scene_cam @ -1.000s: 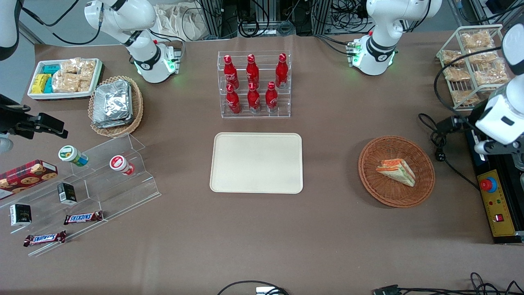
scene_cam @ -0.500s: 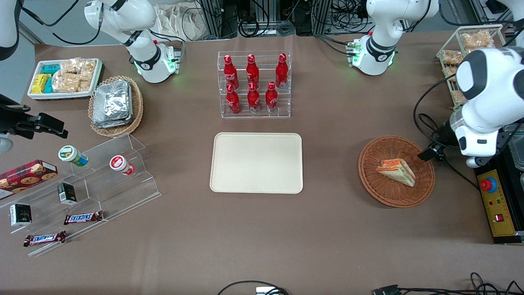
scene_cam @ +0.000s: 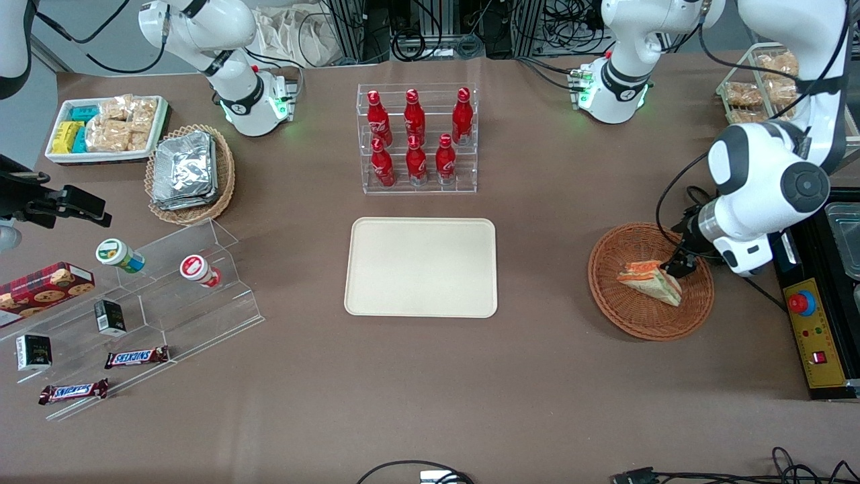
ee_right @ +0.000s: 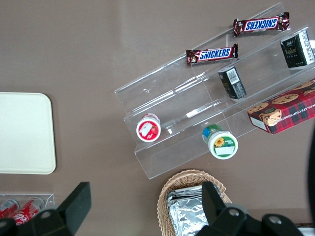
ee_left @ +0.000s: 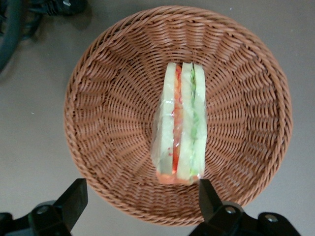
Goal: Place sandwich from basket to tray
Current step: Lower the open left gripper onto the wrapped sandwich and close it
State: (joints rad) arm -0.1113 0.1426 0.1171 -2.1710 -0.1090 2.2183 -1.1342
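Tan wicker basket (scene_cam: 228, 167) holds a stack of foil packets (scene_cam: 183, 169). Clear rack (scene_cam: 417, 139) carries six red bottles (scene_cam: 416, 138). Cream tray (scene_cam: 420, 267) sits bare. Reddish-brown basket (scene_cam: 650, 280) cradles the wrapped sandwich (scene_cam: 651, 279), and the gripper (scene_cam: 675, 265) hovers above it, fingers (ee_left: 74, 200) spread wide, gripping nothing.

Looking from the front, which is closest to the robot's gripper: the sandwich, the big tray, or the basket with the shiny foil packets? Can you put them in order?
The gripper, open, hovers over the brown basket.
1. Sandwich: just below the gripper, in that basket.
2. Tray: mid-table, toward the parked arm's end.
3. Foil-packet basket: farthest, well past the tray toward the parked arm's end.
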